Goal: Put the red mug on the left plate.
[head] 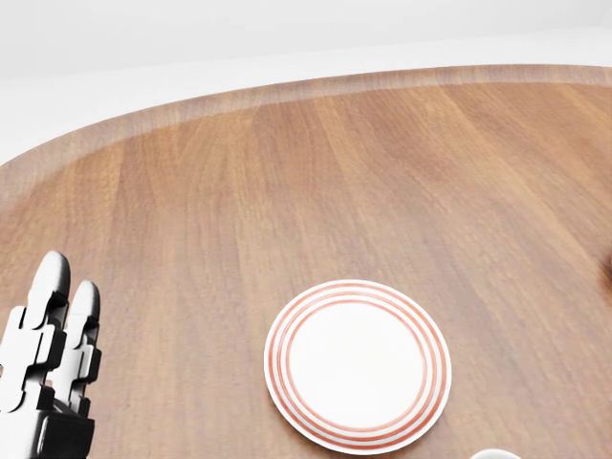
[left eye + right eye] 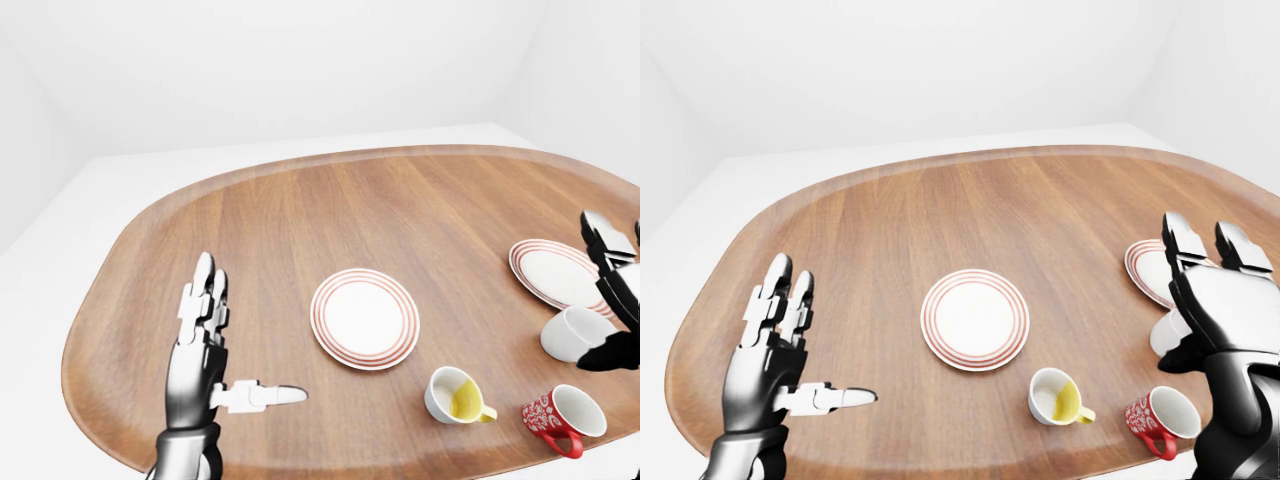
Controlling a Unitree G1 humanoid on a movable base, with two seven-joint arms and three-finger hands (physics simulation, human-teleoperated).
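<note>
The red mug (image 2: 1160,418), white inside with a white pattern, stands upright near the table's bottom right edge in the right-eye view. The left plate (image 2: 974,319), white with red rings, lies mid-table and holds nothing; the head view shows it as well (image 1: 357,365). My right hand (image 2: 1196,300) hovers open just above a white mug, fingers spread upward, not touching it. Far to the left of the plate my left hand (image 2: 240,342) is open too, fingers up and thumb pointing right.
A white mug with a yellow inside (image 2: 1055,396) stands between the left plate and the red mug. Another white mug (image 2: 575,335) stands upright under my right hand. A second ringed plate (image 2: 555,275) is at the right. The oval wooden table (image 2: 300,210) carries everything.
</note>
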